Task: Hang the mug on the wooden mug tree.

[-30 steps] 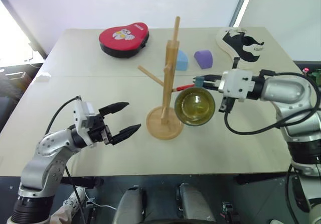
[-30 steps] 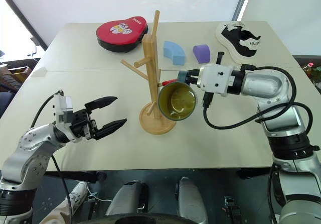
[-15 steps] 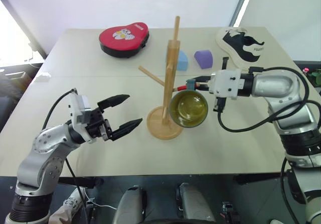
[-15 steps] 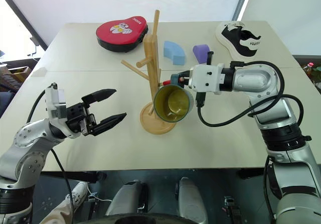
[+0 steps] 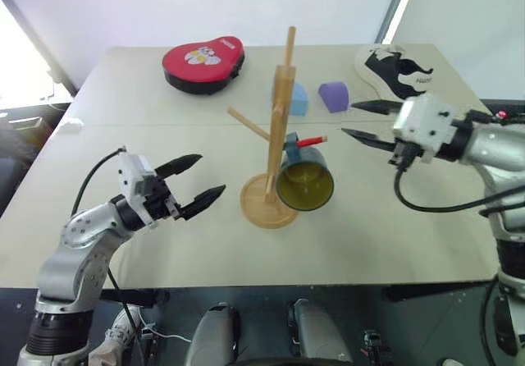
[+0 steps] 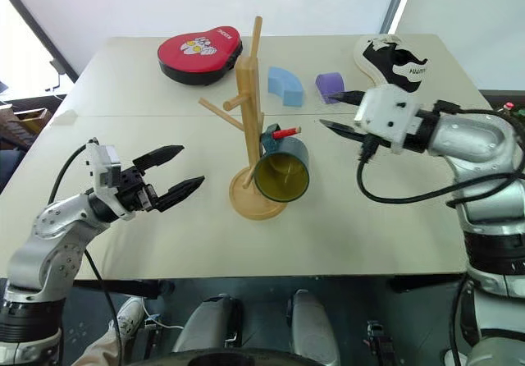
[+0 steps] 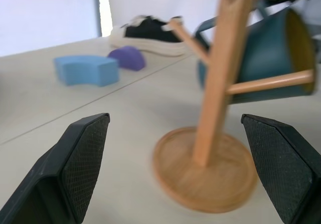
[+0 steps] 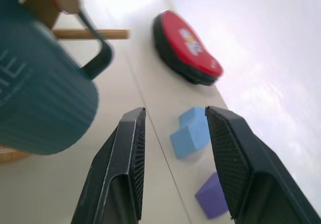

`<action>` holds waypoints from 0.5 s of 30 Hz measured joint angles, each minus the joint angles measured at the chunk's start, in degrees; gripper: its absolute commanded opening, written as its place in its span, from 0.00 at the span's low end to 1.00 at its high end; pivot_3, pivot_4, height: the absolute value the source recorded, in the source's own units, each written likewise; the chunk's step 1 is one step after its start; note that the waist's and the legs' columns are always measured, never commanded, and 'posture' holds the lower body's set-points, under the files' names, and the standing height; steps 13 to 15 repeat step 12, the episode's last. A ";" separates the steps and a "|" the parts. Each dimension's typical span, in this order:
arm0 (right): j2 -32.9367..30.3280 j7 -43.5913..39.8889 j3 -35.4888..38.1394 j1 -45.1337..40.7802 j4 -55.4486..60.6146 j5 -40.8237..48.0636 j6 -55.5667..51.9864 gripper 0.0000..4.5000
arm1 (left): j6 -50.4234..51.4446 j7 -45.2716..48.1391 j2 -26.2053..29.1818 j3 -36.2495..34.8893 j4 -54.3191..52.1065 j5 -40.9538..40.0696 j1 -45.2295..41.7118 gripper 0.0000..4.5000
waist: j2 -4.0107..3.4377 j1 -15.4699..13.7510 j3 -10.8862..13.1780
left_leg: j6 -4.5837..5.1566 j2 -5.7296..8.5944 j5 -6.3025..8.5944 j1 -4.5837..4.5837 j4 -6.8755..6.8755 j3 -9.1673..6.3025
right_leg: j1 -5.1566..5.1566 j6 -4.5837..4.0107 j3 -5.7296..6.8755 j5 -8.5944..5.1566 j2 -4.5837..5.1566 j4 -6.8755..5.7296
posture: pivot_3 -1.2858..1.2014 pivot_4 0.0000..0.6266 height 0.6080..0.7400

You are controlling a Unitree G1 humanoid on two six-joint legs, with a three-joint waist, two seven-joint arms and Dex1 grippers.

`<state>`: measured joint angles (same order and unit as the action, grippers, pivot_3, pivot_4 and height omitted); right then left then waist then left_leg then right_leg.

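The teal-blue mug (image 5: 305,184) with a yellow-green inside hangs by its handle on the red-tipped peg (image 5: 310,141) of the wooden mug tree (image 5: 279,120), its mouth tilted toward me. The tree stands upright on its round base (image 5: 268,203) mid-table. My right gripper (image 5: 351,118) is open and empty, a short way to the right of the mug and apart from it. Left of the tree's base, my left gripper (image 5: 210,175) is open and holds nothing. The left wrist view shows the mug (image 7: 261,58) hanging beside the post (image 7: 220,73).
A red heart-shaped case (image 5: 203,62) lies at the back left. A light blue block (image 5: 297,99) and a purple block (image 5: 332,95) sit behind the tree. A black-and-white shoe (image 5: 398,70) lies at the back right.
My right gripper has opened, let go of the mug and drawn back to the right. The mug now hangs on the red-tipped peg. My left gripper shifted slightly.
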<state>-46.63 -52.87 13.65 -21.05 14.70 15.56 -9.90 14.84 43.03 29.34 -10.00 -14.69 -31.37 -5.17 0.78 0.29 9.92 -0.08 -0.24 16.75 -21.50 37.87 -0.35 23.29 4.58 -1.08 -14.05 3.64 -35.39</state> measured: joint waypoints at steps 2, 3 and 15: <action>4.03 3.60 4.20 6.55 -0.60 1.95 -1.89 0.43 | -1.33 -4.21 -2.38 -0.39 4.13 3.18 0.83 1.00 | 0.06 -0.01 -0.02 | 0.00 0.00 0.00 -0.01 -0.02 0.01 | 0.02 0.01 -0.01 0.01 0.00 0.00 | 0.52 0.24 0.96; 6.24 5.21 5.19 9.08 -1.41 2.26 -2.05 0.43 | -1.57 -6.09 -3.02 -0.35 5.77 4.78 1.18 1.00 | 0.06 0.01 -0.02 | 0.00 0.00 0.00 -0.01 -0.02 0.01 | 0.02 0.01 -0.02 0.01 0.01 -0.02 | 0.52 0.24 0.96; 20.53 19.51 7.34 15.84 -11.07 1.56 4.62 0.43 | -5.98 -16.09 -6.96 -0.64 11.63 13.26 3.00 1.00 | -0.06 0.37 0.02 | -0.01 -0.02 0.00 0.03 0.00 0.06 | 0.10 -0.04 -0.07 0.04 0.00 -0.14 | 0.52 0.24 0.96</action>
